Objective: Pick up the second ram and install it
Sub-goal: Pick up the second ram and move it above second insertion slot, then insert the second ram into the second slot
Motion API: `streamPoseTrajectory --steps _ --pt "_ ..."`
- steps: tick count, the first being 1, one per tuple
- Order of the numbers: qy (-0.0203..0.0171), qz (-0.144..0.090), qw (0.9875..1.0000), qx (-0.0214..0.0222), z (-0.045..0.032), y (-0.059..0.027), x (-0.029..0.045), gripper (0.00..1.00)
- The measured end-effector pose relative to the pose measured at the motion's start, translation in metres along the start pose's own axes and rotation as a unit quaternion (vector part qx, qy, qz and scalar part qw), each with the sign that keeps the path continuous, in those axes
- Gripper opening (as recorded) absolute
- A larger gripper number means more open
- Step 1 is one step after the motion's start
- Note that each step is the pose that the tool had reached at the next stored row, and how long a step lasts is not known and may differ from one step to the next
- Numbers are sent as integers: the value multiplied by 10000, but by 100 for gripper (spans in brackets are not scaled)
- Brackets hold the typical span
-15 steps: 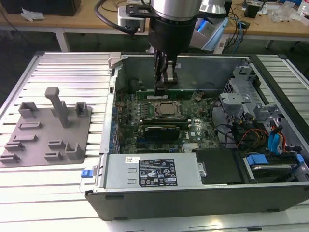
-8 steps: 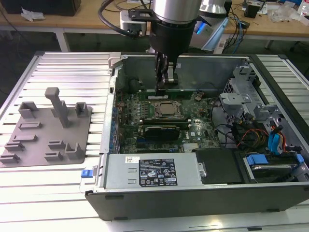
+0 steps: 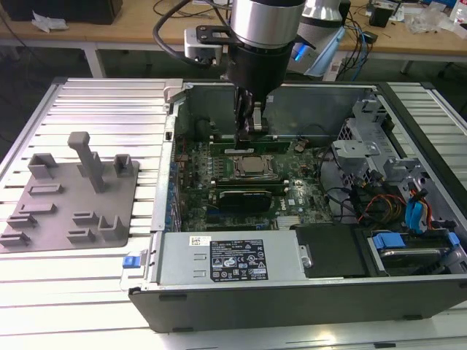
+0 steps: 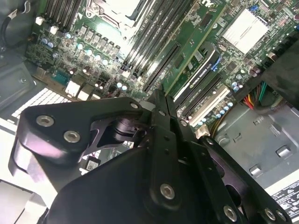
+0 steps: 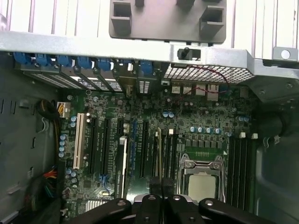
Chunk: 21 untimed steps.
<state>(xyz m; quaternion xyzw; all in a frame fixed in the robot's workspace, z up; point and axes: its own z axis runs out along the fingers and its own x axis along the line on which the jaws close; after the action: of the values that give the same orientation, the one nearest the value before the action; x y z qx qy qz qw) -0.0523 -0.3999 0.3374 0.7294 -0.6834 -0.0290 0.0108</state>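
Fingers down inside the open case, drawn narrow and pinched on the ram. The ram is a green stick held at its middle, lying level and reaching out to either side of the fingertips. Pick-up looks done. I judge the step in hand is the install, with the ram being brought to the slots beside the CPU socket. In the first wrist view the stick's thin top edge runs straight out from the fingers along the slot lines, so alignment looks about right. I cannot tell whether its lower edge has met a slot or hangs above it. As I read it, seating calls for the ram kept parallel to its slot, centred end to end, and pushed straight down with no tilt. Edges to mind: the CPU socket is just beside the fingers on one side, and the graphics card is near on the other, so there is little room to drift sideways. The drive cage and loose cables are well off toward the exterior view's right, and the case wall is well off toward its left. Open room is straight above the fingers. The grey fixture sits out on the worktop, well apart.
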Motion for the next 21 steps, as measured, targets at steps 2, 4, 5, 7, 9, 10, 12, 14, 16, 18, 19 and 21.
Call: streamPoseTrajectory --steps 2,4,5,7,9,10,12,14,16,18,19,21 --pt "-1 0 10000 0 3 0 0 9" --pt "-1 0 10000 1 4 0 0 9" --pt "-1 0 10000 1 4 0 0 9" --pt "-1 0 10000 0 5 0 0 9" --pt "-1 0 10000 0 6 0 0 9" --pt "-1 0 10000 0 6 -1 0 9" --pt "-1 0 10000 0 7 -1 0 9" --pt "0 0 10000 0 7 0 0 9" --pt "0 0 10000 1 19 -3 -23 9" --pt "-1 5 10000 1 42 -7 -67 9" --pt "-1 7 10000 1 50 -9 -79 9" --pt "-2 15 10000 1 72 -12 -102 9"
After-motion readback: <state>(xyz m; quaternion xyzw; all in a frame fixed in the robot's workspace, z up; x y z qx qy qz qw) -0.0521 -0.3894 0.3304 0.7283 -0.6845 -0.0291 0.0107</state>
